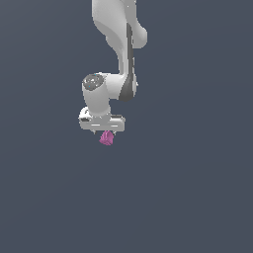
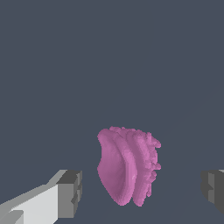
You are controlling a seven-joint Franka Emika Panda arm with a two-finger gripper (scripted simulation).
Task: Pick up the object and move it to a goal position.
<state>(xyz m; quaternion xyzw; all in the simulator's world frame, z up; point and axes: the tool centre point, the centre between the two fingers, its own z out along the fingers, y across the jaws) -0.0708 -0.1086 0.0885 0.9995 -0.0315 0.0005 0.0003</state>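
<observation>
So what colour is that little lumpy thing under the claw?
Magenta-pink all over, the lumpy thing shows best in the wrist view, between the claw's fingers.

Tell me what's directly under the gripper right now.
The pink object sits just below the gripper. In the wrist view it lies between the fingers, with gaps either side. Whether it rests on a surface cannot be told; its far side is hidden.

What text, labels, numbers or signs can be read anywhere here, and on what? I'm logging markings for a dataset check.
None: no word, number, brand or sign shows in either view.
The gripper, its fingers, the white arm and the magenta-pink lumpy object are all plain and unmarked, and so is the grey background.
</observation>
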